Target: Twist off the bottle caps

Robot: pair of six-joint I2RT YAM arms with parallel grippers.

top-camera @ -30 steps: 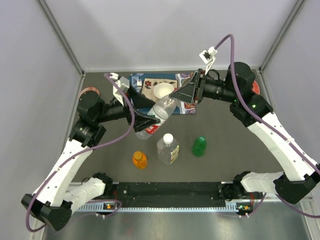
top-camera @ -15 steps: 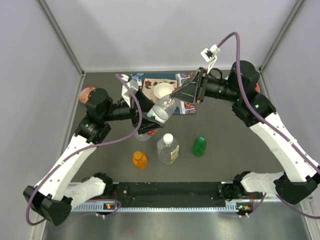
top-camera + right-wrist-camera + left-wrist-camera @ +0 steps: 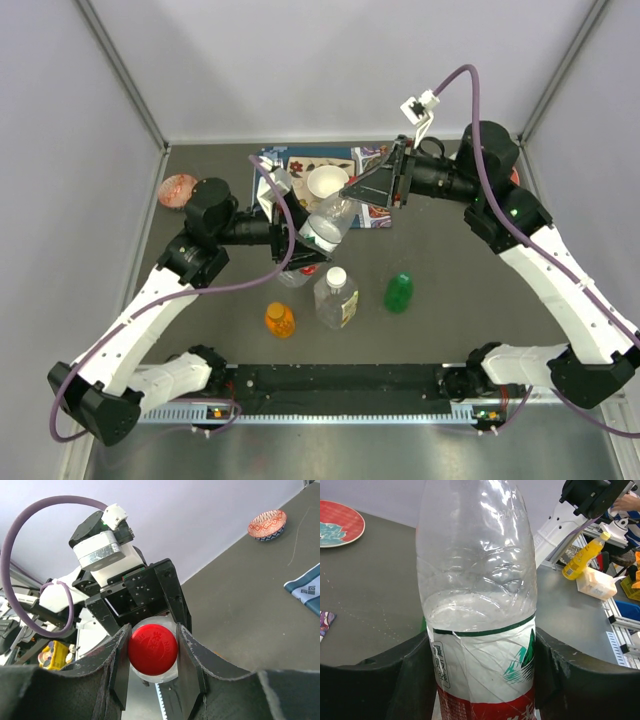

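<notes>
Left tool (image 3: 481, 672), newly closed, clamps the thin, probably crushable clear bottle (image 3: 477, 580) at its label (image 3: 487, 682); right tool (image 3: 152, 652) pinches its red cap (image 3: 152, 647).

a dark grey worktop (image 3: 470, 270) sits boxed in on three sides by pale lavender wall panels (image 3: 330, 60), joined at the corners by bare metal posts (image 3: 122, 75). soft, even light falls from above and leaves a faint sheen on the surface. a black rail (image 3: 340, 385) runs along the near edge, with a strip of brushed metal (image 3: 400, 455) below it. from the left wrist view, beyond the worktop's edge, blurred clutter includes what may be a yellow bottle (image 3: 580, 560) and a white box (image 3: 596, 582).
</notes>
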